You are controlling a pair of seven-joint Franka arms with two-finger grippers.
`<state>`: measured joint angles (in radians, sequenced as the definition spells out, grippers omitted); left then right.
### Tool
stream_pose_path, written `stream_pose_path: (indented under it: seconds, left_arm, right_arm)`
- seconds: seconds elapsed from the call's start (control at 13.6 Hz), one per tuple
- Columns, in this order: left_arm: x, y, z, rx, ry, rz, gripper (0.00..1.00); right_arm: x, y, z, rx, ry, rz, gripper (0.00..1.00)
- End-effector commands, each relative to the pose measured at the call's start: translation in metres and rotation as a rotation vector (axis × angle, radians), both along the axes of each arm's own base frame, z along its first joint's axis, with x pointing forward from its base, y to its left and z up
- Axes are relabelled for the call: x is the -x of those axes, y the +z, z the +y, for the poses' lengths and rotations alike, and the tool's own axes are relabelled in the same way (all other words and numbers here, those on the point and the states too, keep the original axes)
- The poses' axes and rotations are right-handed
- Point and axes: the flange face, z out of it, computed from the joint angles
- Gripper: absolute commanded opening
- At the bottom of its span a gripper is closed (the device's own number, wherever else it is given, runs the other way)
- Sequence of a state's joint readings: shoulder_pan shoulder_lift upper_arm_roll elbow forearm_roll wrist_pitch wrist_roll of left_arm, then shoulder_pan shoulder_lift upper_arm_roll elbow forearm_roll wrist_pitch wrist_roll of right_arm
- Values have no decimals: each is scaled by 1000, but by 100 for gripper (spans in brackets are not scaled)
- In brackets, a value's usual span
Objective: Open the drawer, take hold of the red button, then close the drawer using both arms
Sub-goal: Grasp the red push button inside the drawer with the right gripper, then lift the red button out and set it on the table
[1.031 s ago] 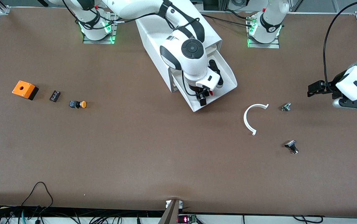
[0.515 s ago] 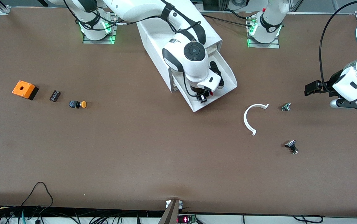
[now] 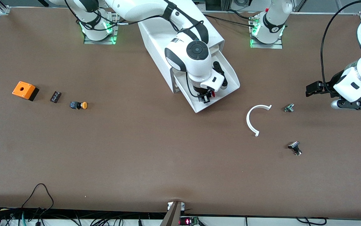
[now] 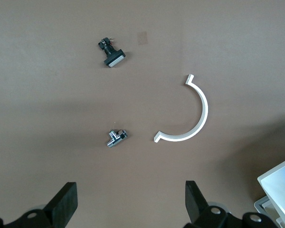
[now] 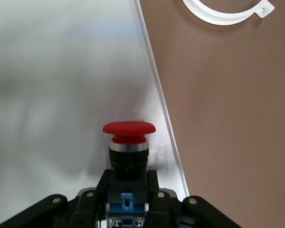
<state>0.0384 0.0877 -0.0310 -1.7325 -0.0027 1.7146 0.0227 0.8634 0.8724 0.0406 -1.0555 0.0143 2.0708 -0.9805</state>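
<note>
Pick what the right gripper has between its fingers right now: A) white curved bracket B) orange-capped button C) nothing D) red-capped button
D: in the right wrist view the right gripper is shut on the blue-and-black body of the red-capped button, over the open drawer.

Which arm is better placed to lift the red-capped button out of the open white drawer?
Right. The right gripper is shut on the red-capped button over the open white drawer; the left gripper hangs open over bare table.
</note>
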Motion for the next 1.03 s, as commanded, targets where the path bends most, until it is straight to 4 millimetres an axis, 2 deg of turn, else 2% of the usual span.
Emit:
stream_pose_path:
  seconds: [0.0,0.07,0.15,0.29,0.44,0.59,0.74,0.96]
  left_arm:
    - [-3,4,-2,-24,28,12,100]
    - [-3,4,-4,-25,32,14,100]
    - [-3,5,-5,-25,30,18,100]
    - [-2,5,-5,-25,30,18,100]
    - [-3,4,-5,-25,30,20,100]
    - [-3,4,-5,-25,29,20,100]
    - [-3,4,-4,-28,31,20,100]
    - [-1,3,-4,-30,31,34,100]
  right_arm:
    - [-1,8,5,-6,-74,-17,22]
    - [1,12,6,-13,-141,-12,22]
    - [6,29,9,-26,-177,-24,22]
    - [4,79,2,-47,-238,-75,21]
    - [-13,125,-25,-55,-303,-108,21]
    - [-45,157,-66,-47,-373,-145,21]
    - [-90,165,-121,-49,-489,-137,22]
    - [-127,135,-201,21,-664,-76,22]
